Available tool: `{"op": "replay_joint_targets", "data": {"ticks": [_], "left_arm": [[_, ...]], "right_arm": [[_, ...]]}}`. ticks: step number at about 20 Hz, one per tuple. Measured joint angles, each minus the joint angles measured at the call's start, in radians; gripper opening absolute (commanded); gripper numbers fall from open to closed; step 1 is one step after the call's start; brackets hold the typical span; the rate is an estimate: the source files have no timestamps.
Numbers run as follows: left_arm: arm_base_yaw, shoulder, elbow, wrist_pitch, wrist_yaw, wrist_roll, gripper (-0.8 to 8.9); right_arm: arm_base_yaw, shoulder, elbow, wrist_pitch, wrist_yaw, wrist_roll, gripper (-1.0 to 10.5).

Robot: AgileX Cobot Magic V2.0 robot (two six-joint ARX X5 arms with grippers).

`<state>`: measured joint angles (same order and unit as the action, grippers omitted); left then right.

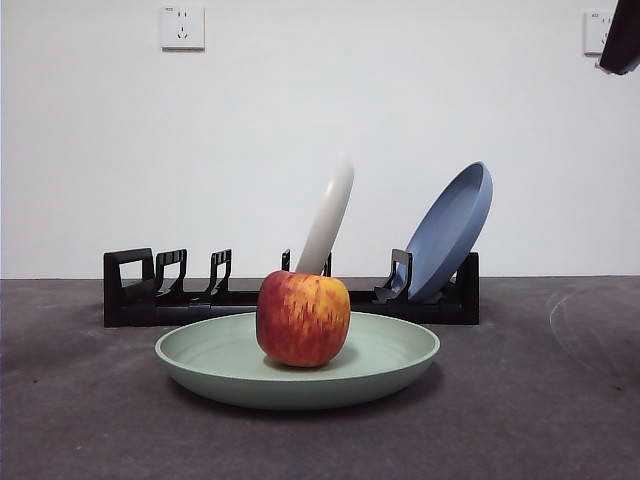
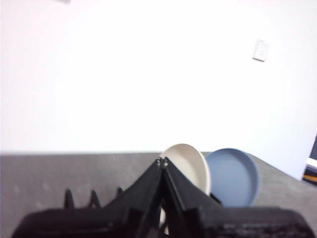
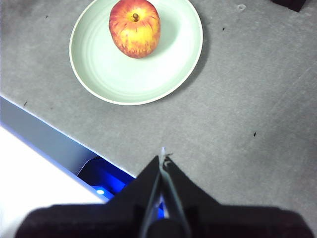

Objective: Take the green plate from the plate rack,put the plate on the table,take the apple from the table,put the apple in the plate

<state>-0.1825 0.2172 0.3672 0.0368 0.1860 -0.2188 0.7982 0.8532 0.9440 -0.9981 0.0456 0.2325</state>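
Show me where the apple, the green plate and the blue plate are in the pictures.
the apple (image 1: 302, 318): front view, on the middle of its red side.
the green plate (image 1: 395, 352): front view, on its bare inner surface beside the apple.
the blue plate (image 1: 452, 228): front view, on its hollow face, leaning in the rack.

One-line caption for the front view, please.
Round red-yellow apple resting in shallow sage-green plate before black slotted plate rack.

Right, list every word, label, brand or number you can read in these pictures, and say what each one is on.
None can be read in any view.
The red and yellow round apple, pale green shallow plate, cream-white plate, blue plate and black slotted rack: no lettering shows.
White wall socket: only slots.
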Motion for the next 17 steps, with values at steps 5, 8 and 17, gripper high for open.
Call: {"op": "replay_joint_targets", "data": {"ticks": [5,8,17], "left_arm": [[0.096,-0.194,-0.305,0.13,-0.002,0.078,-0.03],[0.135,-0.209,-0.349,0.077,-0.01,0.089,-0.03],[0.161,-0.209,-0.349,-0.216,-0.129,0.143,-0.03]], "right_arm": [[0.0,0.0,0.0,0.0,0.0,0.0,0.0],[0.0,0.0,0.0,-0.001,0.0,0.0,0.0],[0.0,0.0,0.0,0.0,0.008,0.0,0.0]]}}
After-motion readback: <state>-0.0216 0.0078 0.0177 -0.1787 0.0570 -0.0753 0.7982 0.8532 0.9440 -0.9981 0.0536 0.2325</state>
